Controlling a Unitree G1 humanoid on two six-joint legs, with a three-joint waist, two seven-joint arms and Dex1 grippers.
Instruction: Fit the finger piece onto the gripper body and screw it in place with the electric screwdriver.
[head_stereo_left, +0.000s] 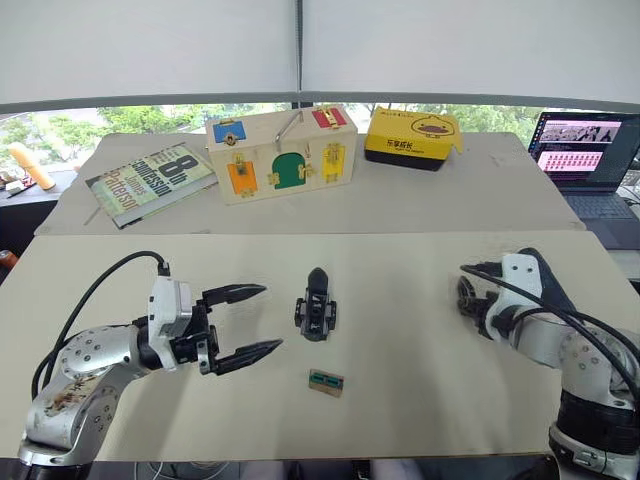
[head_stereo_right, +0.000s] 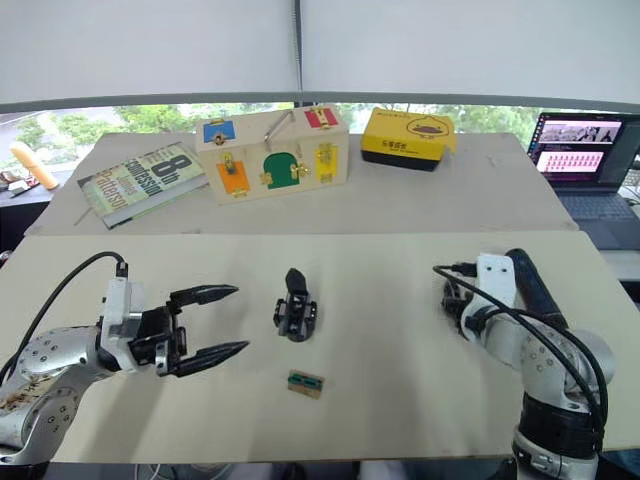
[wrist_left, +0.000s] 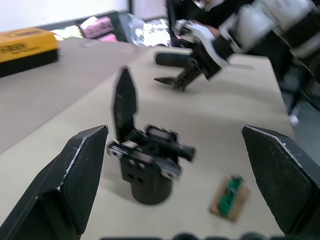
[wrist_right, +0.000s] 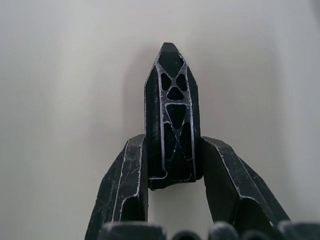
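The gripper body stands on the table's middle with its pointed black finger up; it also shows close in the left wrist view. My left gripper is open just left of it, jaws spread wide and pointing at it. At the right, my right gripper is shut on the finger piece, a ribbed, pointed black part, held low over the table. The electric screwdriver lies on the table beside my right wrist, partly hidden by the arm.
A small green-and-tan board lies in front of the gripper body. On the far table are a book, a wooden latch box and a yellow case. A laptop sits at the far right.
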